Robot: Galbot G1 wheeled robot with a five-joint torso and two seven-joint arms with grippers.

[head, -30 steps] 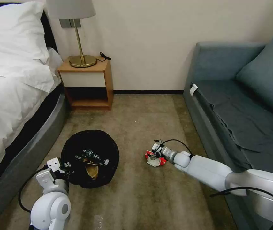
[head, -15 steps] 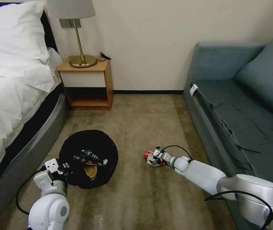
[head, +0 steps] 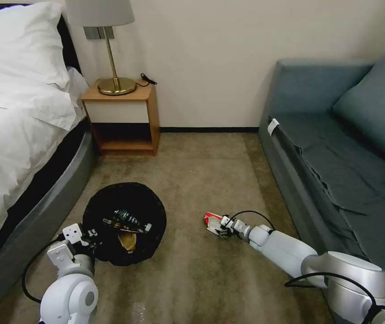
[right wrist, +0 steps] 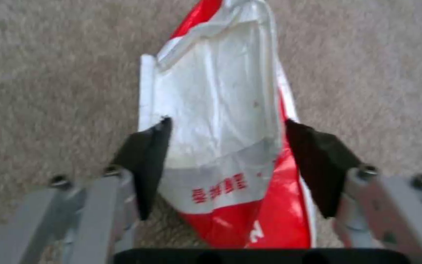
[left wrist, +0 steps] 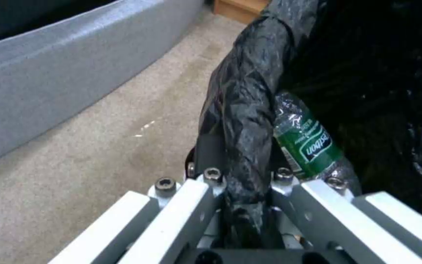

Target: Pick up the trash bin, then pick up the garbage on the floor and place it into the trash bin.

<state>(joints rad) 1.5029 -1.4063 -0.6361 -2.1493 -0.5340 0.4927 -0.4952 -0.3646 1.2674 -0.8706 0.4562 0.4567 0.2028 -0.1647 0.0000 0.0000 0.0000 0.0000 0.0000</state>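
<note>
Two end effectors are at work over the carpet. One trash bin [head: 125, 223], round and lined with a crinkly black bag, sits on the carpet [head: 201, 180] beside the bed [head: 16, 135]. The left end effector [left wrist: 243, 183] is clamped on the bin's near rim, the black bag pinched between its two fingers [left wrist: 206, 154]; in the head view it [head: 91, 236] sits at the bin's lower left edge. Three pieces of garbage lie inside the bin: one clear bottle [left wrist: 308, 146] with a green label, resting against the inner wall just beside the grip; one yellow-gold wrapper [head: 130, 241]; and one dark piece above it that is too small to make out.

One piece lies outside the bin, a red-and-white wrapper [right wrist: 225, 139], flat on the carpet between the bin and the sofa [head: 336, 148]. The right end effector [right wrist: 225, 165] is down at the wrapper, its two black pads [right wrist: 147, 157] spread wide, one on each side of it and just touching its edges, not yet squeezing. In the head view the right end effector [head: 223, 226] reaches the wrapper [head: 211, 219] from the sofa side.

One nightstand [head: 122, 119] with one lamp [head: 106, 45] stands against the wall.
</note>
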